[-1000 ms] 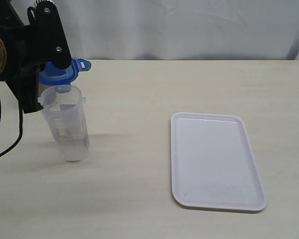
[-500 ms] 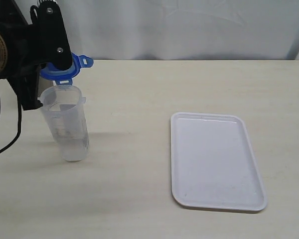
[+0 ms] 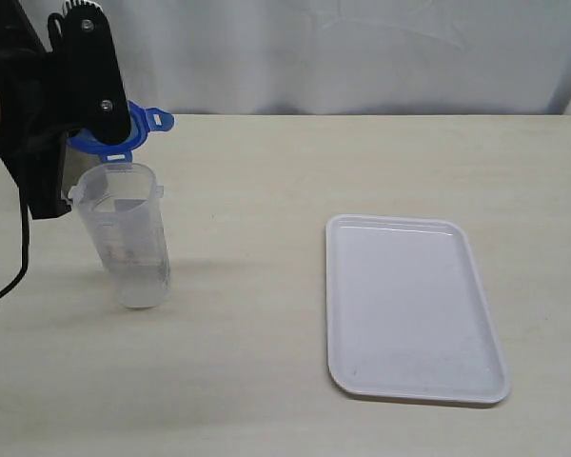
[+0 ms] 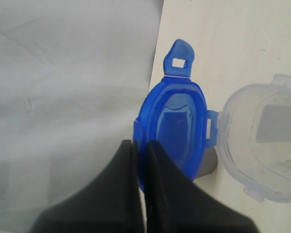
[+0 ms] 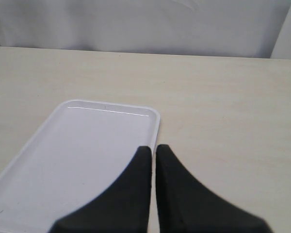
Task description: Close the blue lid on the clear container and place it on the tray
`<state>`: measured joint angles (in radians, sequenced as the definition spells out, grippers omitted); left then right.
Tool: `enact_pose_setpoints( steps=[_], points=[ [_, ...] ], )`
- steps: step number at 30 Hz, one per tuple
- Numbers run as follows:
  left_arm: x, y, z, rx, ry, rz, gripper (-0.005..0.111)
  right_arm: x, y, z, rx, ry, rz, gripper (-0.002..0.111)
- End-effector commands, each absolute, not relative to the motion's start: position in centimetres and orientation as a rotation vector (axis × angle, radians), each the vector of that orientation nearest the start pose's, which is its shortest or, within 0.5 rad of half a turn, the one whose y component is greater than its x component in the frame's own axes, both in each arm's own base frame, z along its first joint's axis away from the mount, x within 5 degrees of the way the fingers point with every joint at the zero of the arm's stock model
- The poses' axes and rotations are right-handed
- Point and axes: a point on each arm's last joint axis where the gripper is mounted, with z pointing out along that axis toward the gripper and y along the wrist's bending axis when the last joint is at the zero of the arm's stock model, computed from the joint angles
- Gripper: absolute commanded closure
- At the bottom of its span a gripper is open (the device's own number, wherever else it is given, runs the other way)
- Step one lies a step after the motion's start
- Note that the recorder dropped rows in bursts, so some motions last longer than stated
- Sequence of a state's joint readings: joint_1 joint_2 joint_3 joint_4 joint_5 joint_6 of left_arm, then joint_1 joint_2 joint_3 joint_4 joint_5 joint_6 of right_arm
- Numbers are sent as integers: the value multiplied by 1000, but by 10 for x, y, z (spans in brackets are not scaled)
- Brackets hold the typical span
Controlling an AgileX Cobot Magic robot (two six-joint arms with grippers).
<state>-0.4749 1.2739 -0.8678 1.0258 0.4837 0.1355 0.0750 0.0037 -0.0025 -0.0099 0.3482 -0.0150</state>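
Note:
The clear container [image 3: 128,238] stands upright and uncovered at the table's left. Just above and behind its mouth hangs the blue lid [image 3: 138,129], pinched by its edge in my left gripper [image 3: 100,129]. In the left wrist view the lid [image 4: 177,126] shows its underside, flaps hanging loose, with the black fingers [image 4: 160,160] closed on its rim and my left gripper [image 4: 141,145] beside the container's mouth [image 4: 262,145]. The white tray [image 3: 409,305] lies bare at the right. My right gripper [image 5: 153,149] is shut on nothing in front of the tray.
A white cloth backdrop [image 3: 362,48] hangs behind the table's far edge. Bare table surface [image 3: 247,238] lies between the container and the tray. The left arm's black body and cable [image 3: 19,143] fill the upper left corner.
The left gripper has lifted the blue lid slightly and shifted it a little leftward above the container. The container, the tray and the right gripper have not moved.

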Motion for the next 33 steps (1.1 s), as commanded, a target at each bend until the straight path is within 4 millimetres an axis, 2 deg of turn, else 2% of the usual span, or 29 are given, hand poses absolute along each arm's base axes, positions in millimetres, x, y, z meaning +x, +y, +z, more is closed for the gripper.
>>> enact_pose_setpoints(
  steps=[1, 33],
  points=[
    [255, -93, 301, 1401, 1684, 785, 107, 53, 4, 182, -86, 1827, 30, 104],
    [252, -93, 297, 1363, 1771, 721, 107, 53, 4, 182, -86, 1827, 30, 104]
  ],
)
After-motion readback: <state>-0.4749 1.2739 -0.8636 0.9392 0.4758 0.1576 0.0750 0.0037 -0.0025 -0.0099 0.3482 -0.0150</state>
